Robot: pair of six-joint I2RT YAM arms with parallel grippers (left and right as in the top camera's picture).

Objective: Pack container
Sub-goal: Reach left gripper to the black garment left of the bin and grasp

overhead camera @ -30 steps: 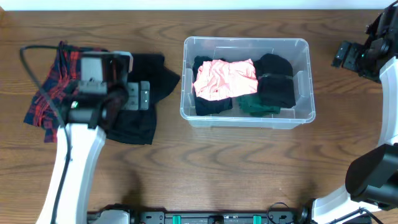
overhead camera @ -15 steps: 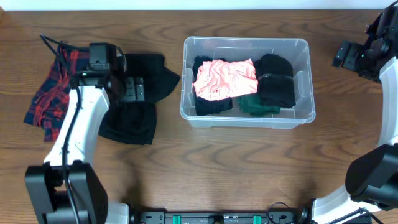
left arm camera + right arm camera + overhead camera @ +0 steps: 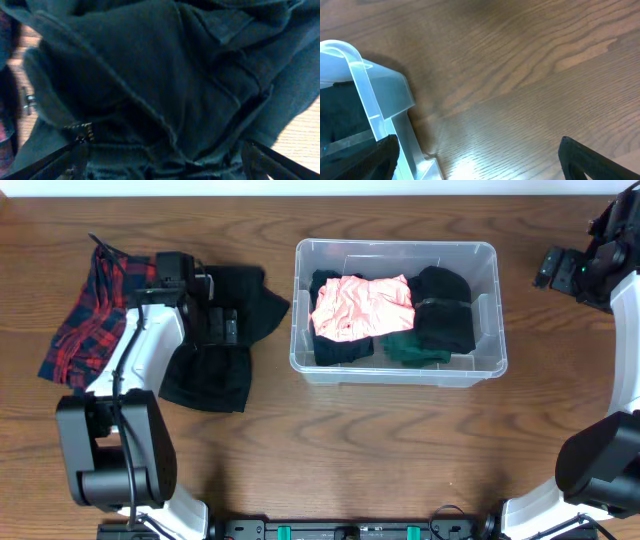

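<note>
Both claws are spread wide: left claw (image 3: 165, 159) over seamed black fabric (image 3: 150, 75), right claw (image 3: 476, 156) over the grained table (image 3: 530, 65). Soft cloth (image 3: 362, 305) is held in the clear, round-cornered container (image 3: 398, 376).

The clear rectangular plastic bin with rounded corners (image 3: 400, 373) is set upright on the wooden bench (image 3: 400, 450), partly filled with clothes (image 3: 362, 307).
</note>
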